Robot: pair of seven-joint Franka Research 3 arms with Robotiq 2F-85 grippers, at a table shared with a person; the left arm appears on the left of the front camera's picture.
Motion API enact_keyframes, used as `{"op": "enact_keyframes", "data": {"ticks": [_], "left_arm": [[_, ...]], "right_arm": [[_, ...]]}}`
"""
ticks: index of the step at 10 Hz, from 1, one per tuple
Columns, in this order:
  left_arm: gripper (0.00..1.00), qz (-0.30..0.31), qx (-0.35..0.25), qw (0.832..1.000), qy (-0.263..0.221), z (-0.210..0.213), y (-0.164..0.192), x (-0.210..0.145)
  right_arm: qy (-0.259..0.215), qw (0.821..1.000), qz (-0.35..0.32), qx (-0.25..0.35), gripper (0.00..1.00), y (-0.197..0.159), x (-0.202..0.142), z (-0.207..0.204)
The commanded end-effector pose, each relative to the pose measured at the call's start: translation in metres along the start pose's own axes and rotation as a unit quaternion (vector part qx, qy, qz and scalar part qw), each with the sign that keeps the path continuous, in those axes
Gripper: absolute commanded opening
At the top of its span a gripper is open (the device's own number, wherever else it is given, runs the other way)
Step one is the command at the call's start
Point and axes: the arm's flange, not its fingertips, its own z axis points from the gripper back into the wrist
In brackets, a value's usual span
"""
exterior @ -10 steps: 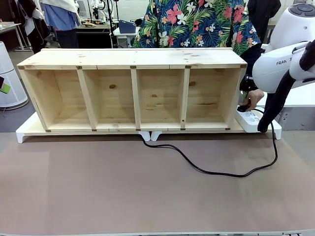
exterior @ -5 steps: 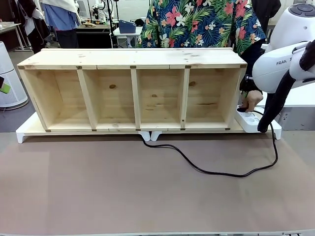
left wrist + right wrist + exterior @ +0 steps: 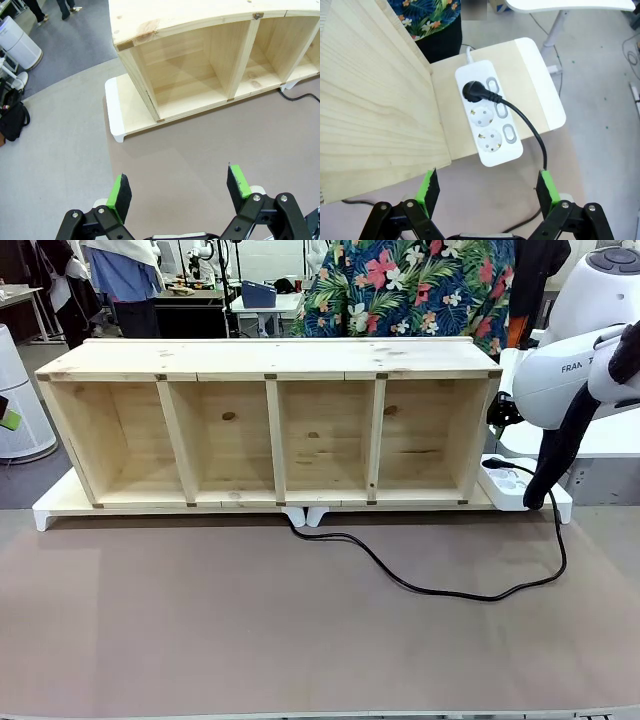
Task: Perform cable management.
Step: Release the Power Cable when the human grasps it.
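Brown counter [image 3: 200, 630] carries a long wooden shelf unit [image 3: 270, 430] with 4 open compartments, sitting on a white-edged board [image 3: 114, 112]. White power strip [image 3: 488, 120] with 3 sockets lies on the board just beside the shelf's right end; the cable [image 3: 430, 585] is plugged into its far socket, plug [image 3: 472, 90] seated, and loops over the counter to below the shelf's middle. Right gripper [image 3: 487, 192] hovers above the strip, jaws released and empty; left gripper [image 3: 180, 192] hangs over the counter near the shelf's left end, jaws also released.

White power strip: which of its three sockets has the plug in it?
The end socket nearest the strip's own white lead, on the white three-socket power strip, holds the black round plug; the other two sockets sit empty.
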Motion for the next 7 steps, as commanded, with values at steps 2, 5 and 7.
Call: {"op": "enact_keyframes", "data": {"ticks": [2, 5, 7], "left_arm": [[1.0, 0.003, -0.001, 1.0, 0.002, -0.0001, 0.0014, -0.0006], [1.0, 0.003, -0.001, 1.0, 0.002, -0.0001, 0.0014, -0.0006], [1.0, 0.003, -0.001, 1.0, 0.002, -0.0001, 0.0014, -0.0006]], "right_arm": [[0.003, 1.0, 0.0, -0.001, 1.0, -0.0003, -0.0004, -0.0007], [0.003, 1.0, 0.0, -0.001, 1.0, -0.0003, -0.0004, -0.0007], [0.003, 1.0, 0.0, -0.001, 1.0, -0.0003, -0.0004, -0.0007]]}}
